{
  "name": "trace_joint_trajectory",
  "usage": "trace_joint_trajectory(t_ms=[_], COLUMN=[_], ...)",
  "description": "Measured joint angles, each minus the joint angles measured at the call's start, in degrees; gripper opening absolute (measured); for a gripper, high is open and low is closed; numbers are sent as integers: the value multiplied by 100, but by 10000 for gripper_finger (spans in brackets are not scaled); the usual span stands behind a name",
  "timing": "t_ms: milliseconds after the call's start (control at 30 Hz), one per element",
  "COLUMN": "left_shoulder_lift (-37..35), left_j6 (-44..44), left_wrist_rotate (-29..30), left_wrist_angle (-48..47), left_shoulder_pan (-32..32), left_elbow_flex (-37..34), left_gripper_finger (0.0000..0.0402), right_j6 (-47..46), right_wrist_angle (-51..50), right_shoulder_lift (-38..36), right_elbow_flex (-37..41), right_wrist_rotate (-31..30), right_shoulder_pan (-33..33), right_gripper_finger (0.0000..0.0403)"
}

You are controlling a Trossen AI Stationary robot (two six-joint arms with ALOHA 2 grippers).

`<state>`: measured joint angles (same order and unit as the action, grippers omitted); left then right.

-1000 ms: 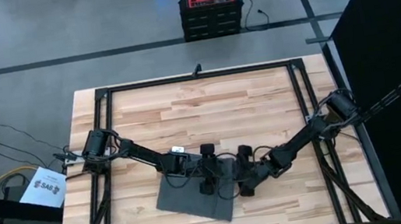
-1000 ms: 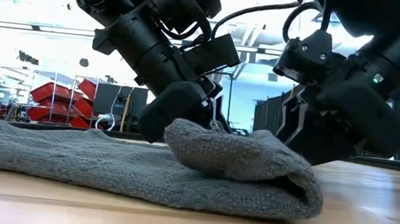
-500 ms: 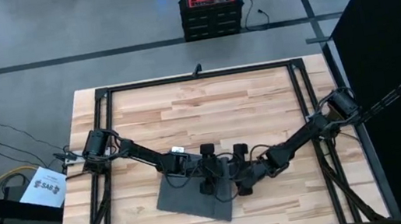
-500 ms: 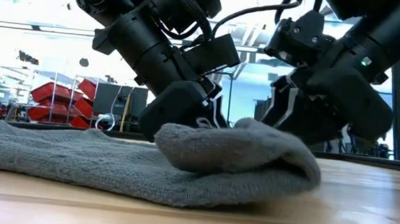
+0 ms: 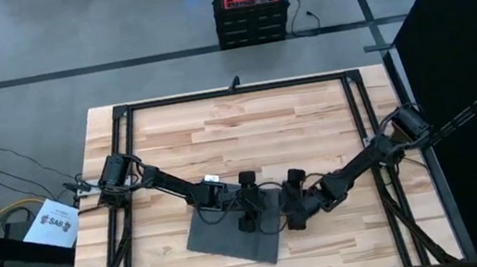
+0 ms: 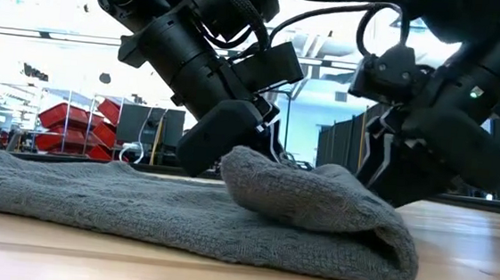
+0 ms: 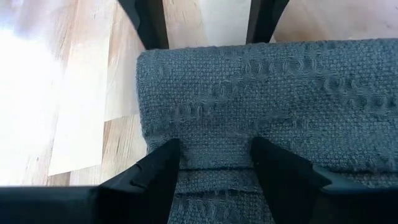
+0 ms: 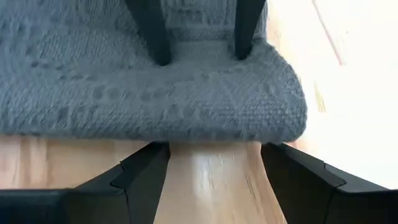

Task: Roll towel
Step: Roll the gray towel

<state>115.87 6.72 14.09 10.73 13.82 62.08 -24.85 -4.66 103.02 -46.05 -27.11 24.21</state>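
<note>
The dark grey towel [image 5: 232, 233] lies on the wooden table near the front, its right end folded over into a thick rounded fold [image 6: 325, 204]. My left gripper [image 5: 248, 213] is open and slants down onto the top of that fold; the left wrist view shows its fingers [image 7: 166, 163] spread on the cloth. My right gripper [image 5: 293, 212] is open, low over the table just right of the fold. In the right wrist view there is bare wood between its fingers [image 8: 148, 167] and the fold's rounded edge [image 8: 205, 124] lies straight ahead. My left gripper rests both spread fingertips [image 8: 163, 57] on the upper layer of the towel's folded right end [image 7: 214, 124], slanting down from the table's left. Nothing is pinched between them. The fold lies on the flat towel beneath. My right gripper's fingertips stand right at the fold's rounded edge; I cannot tell whether they touch it.
Black frame rails [image 5: 123, 112] run along the table's left, right and far sides. Bare wood [image 5: 248, 132] stretches beyond the towel toward the far edge. A red and black box [image 5: 250, 15] stands on the floor past the far edge.
My right gripper went toward the table's left against the fold, then drew back toward the right. The fold bulged up and leftward under it, and now has sagged back, lower and longer toward the right. The rest of the towel has stayed flat.
</note>
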Motion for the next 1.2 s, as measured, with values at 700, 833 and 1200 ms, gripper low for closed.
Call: trace_joint_trajectory(t_ms=[700,833,1200], left_shoulder_lift=[-100,-305,-1338], left_j6=[-39,-52,-607], left_wrist_rotate=[-26,-28,11], left_wrist_angle=[-103,-170,-942], left_shoulder_pan=[2,2,324], left_elbow_flex=[11,7,13], left_gripper_finger=[191,191,191], right_j6=[768,230,-1020], right_wrist_angle=[-107,-673,396], right_shoulder_lift=[-859,-859,-249], right_elbow_flex=[82,79,256], right_wrist_rotate=[-333,-321,-268], right_shoulder_pan=[123,335,1208], right_gripper_finger=[249,249,249])
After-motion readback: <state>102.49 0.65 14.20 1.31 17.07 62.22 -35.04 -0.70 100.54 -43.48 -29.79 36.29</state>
